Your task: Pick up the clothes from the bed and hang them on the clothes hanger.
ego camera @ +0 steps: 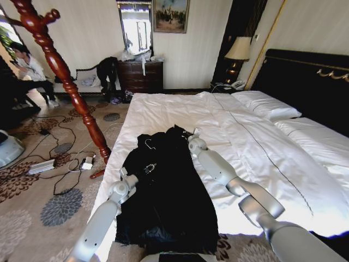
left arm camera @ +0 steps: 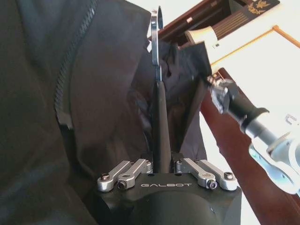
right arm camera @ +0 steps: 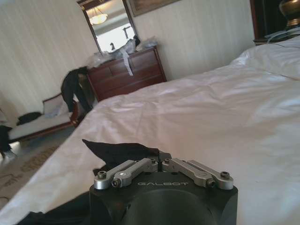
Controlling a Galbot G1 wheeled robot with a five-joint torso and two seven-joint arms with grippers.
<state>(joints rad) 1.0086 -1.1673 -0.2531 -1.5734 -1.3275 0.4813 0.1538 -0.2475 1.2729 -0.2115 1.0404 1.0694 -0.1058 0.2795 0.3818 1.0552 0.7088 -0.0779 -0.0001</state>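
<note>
Both arms are reaching forward from the bottom of the head view onto the bed [ego camera: 256, 142], whose white duvet is carrying the black coat [ego camera: 169, 202] at the corner nearest the robot. Stretching up along the bed's outer edge, the left arm is ending with the left gripper [ego camera: 126, 176] lying at the coat's side towards the floor, about halfway up its length. From the left wrist camera, the left gripper [left arm camera: 161, 161] is showing its fingers drawn together around a thin black bar [left arm camera: 160, 126] that is running up the coat to a metal hook [left arm camera: 154, 37]. The right arm is bending at the elbow over the duvet and angling in towards the coat, with the right gripper [ego camera: 192, 134] sitting at the coat's top end, on its headboard side. From the right wrist camera, the right gripper [right arm camera: 161, 162] is showing its fingers pressed together on a flap of the black coat [right arm camera: 117, 151], which is lifting off the duvet just in front of them. Off the bed's outer edge, the red-brown coat stand [ego camera: 60, 71] is standing on the patterned carpet [ego camera: 49, 202], near the coat's top end and apart from both grippers.
</note>
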